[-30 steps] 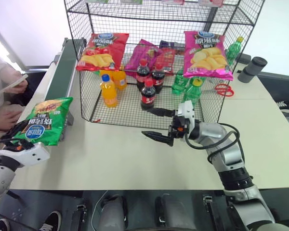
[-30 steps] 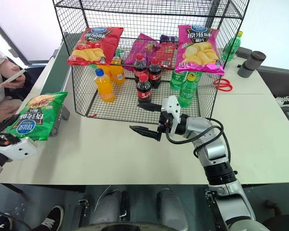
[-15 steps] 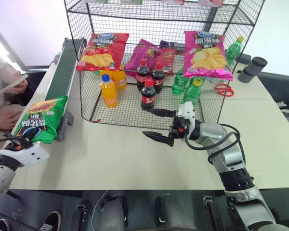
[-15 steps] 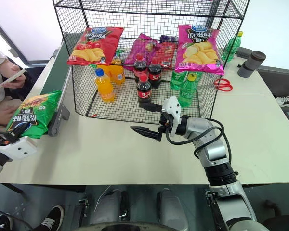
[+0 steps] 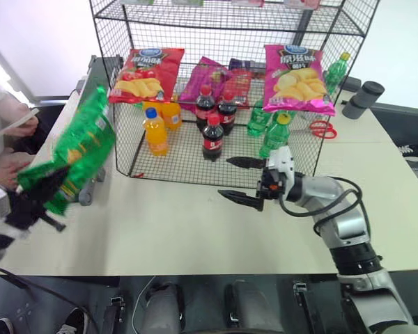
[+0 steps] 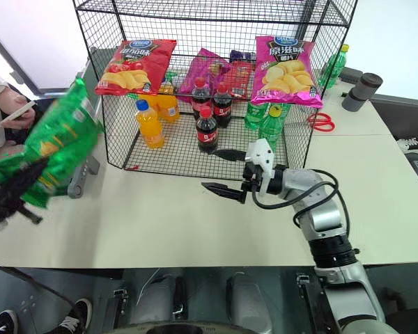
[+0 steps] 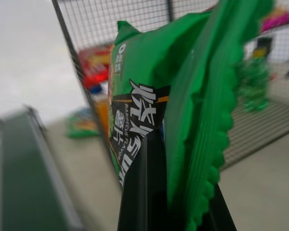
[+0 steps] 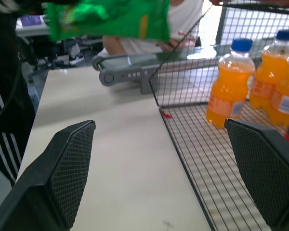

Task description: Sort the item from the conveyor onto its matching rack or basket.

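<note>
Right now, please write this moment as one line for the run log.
left gripper: shut on green chip bag | bag: lifted off conveyor | right gripper: open, empty, before rack

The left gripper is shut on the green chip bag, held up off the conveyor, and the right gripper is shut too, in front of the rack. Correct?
Not quite. The right gripper is open, with nothing between its fingers, as the right wrist view shows. The rest stands: the left gripper is shut on the green chip bag, clear of the conveyor, and the right one is before the rack.

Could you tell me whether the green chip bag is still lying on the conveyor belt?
No, the green chip bag is lifted off the conveyor, pinched in the left gripper.
</note>
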Robot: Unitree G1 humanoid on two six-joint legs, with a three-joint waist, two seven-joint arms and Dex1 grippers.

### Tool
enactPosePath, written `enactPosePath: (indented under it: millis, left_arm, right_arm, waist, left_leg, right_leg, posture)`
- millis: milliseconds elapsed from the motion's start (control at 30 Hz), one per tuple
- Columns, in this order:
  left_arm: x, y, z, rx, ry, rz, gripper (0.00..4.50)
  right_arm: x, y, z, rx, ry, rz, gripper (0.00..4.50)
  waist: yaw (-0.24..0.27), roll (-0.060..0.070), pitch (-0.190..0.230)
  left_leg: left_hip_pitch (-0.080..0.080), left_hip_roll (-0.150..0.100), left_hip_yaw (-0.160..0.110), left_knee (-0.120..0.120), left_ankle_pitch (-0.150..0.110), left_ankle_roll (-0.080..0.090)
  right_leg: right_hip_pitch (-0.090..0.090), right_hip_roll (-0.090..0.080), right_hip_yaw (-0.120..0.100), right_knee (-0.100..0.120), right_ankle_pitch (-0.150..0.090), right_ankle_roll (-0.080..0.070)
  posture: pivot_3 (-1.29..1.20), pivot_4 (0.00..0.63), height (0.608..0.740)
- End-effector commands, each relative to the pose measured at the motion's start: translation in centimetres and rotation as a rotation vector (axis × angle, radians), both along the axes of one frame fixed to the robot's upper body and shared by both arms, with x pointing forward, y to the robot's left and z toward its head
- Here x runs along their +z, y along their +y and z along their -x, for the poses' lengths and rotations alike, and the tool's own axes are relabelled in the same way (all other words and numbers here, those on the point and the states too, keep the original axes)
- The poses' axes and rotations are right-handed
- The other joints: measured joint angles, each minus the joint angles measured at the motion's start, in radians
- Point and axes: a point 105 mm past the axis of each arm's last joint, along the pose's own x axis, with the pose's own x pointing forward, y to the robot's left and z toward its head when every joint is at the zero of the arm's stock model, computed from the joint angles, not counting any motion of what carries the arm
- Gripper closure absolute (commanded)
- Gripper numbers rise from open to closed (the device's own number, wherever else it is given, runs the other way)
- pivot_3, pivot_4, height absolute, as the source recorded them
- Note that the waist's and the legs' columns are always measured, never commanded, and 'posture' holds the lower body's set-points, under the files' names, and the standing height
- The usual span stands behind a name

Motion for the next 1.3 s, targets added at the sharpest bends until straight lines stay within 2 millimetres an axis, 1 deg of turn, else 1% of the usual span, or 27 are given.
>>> enactPosePath:
  millis: [33, 133, 233, 333, 400, 467, 500, 700, 833, 1033, 1300]
  left_arm:
    - [1.3, -4.1, 1.6, -0.327, 0.149, 0.207, 4.45]
    - [1.4, -6.2, 2.2, -0.535, 0.306, 0.376, 4.45]
    - [1.0, -7.2, 2.0, -0.728, 0.461, 0.498, 4.45]
    - [1.0, -8.4, 1.0, -0.834, 0.488, 0.485, 4.45]
    - [1.4, -9.7, 0.4, -0.921, 0.488, 0.463, 4.45]
    - [1.4, -10.8, 0.0, -0.995, 0.494, 0.429, 4.45]
    - [1.5, -11.1, -0.4, -1.022, 0.498, 0.439, 4.45]
    - [1.7, -12.4, -1.7, -1.104, 0.485, 0.441, 4.45]
    - [1.7, -12.7, -2.2, -1.111, 0.470, 0.444, 4.45]
    - [1.7, -12.9, -2.5, -1.112, 0.460, 0.450, 4.45]
    - [1.7, -12.7, -2.7, -1.083, 0.429, 0.455, 4.45]
  right_arm:
    - [1.6, -0.8, 1.7, 0.077, 0.048, -0.041, 0.00]
    - [1.7, -1.7, 3.3, 0.137, 0.205, -0.058, 0.00]
    - [2.2, -2.0, 4.6, 0.187, 0.349, -0.081, 0.00]
    - [2.6, -2.1, 5.2, 0.201, 0.415, -0.104, 0.00]
    - [2.6, -2.4, 5.7, 0.220, 0.457, -0.107, 0.00]
    - [3.4, -2.4, 6.4, 0.265, 0.516, -0.149, 0.00]
    - [3.6, -2.4, 6.6, 0.274, 0.518, -0.149, 0.00]
    - [4.2, -1.7, 7.7, 0.317, 0.588, -0.192, 0.00]
    - [3.8, -1.3, 8.6, 0.333, 0.610, -0.164, 0.00]
    - [3.2, -0.1, 8.4, 0.322, 0.609, -0.146, 0.00]
    - [2.8, 0.4, 8.3, 0.331, 0.644, -0.109, 0.00]
  waist:
    - [0.004, 0.000, 0.000]
    - [0.004, 0.000, 0.000]
    - [0.002, 0.001, 0.000]
    - [-0.002, 0.002, 0.000]
    - [0.002, 0.002, 0.000]
    - [0.004, 0.001, 0.000]
    - [0.005, 0.001, 0.000]
    - [0.002, 0.001, 0.000]
    - [0.004, 0.001, 0.000]
    - [0.003, 0.001, 0.000]
    - [0.003, 0.001, 0.000]
  left_leg:
    - [0.000, 0.000, 0.000, 0.001, 0.000, 0.000]
    - [0.001, -0.002, -0.001, 0.001, 0.000, 0.000]
    - [0.001, -0.003, -0.002, 0.001, 0.000, 0.000]
    - [0.002, -0.003, -0.002, 0.001, 0.000, 0.000]
    - [0.002, -0.003, -0.003, 0.001, 0.000, 0.000]
    - [0.001, -0.004, -0.003, 0.001, 0.000, 0.000]
    - [0.000, -0.004, -0.003, 0.001, 0.000, 0.000]
    - [-0.001, -0.004, -0.004, 0.001, 0.000, 0.000]
    - [-0.001, -0.004, -0.005, 0.001, 0.000, 0.000]
    - [-0.001, -0.004, -0.005, 0.001, 0.000, 0.000]
    - [-0.002, -0.005, -0.005, 0.001, 0.000, 0.000]
  right_leg:
    - [0.000, 0.000, 0.000, 0.000, 0.000, 0.000]
    - [0.002, 0.000, 0.000, 0.000, 0.000, -0.001]
    - [0.002, 0.001, 0.000, 0.000, 0.000, 0.000]
    - [0.001, 0.003, 0.000, 0.000, 0.000, -0.001]
    - [0.002, 0.004, 0.001, 0.000, 0.000, -0.001]
    - [0.001, 0.003, 0.001, 0.000, 0.000, 0.000]
    - [0.001, 0.003, 0.001, -0.001, 0.000, 0.000]
    - [0.000, 0.004, 0.001, -0.001, 0.000, 0.000]
    - [0.000, 0.004, 0.001, -0.001, 0.000, 0.000]
    - [0.000, 0.004, 0.001, -0.001, 0.000, 0.000]
    - [0.000, 0.003, 0.001, -0.001, 0.000, 0.000]
  posture:
    - [0.00, 0.150, 0.740]
    - [0.00, 0.150, 0.740]
    - [0.00, 0.150, 0.740]
    - [0.00, 0.150, 0.740]
    - [0.00, 0.150, 0.740]
    - [0.00, 0.150, 0.740]
    - [0.00, 0.150, 0.740]
    - [0.00, 0.150, 0.740]
    - [0.00, 0.150, 0.740]
    - [0.00, 0.150, 0.740]
    - [0.00, 0.150, 0.740]
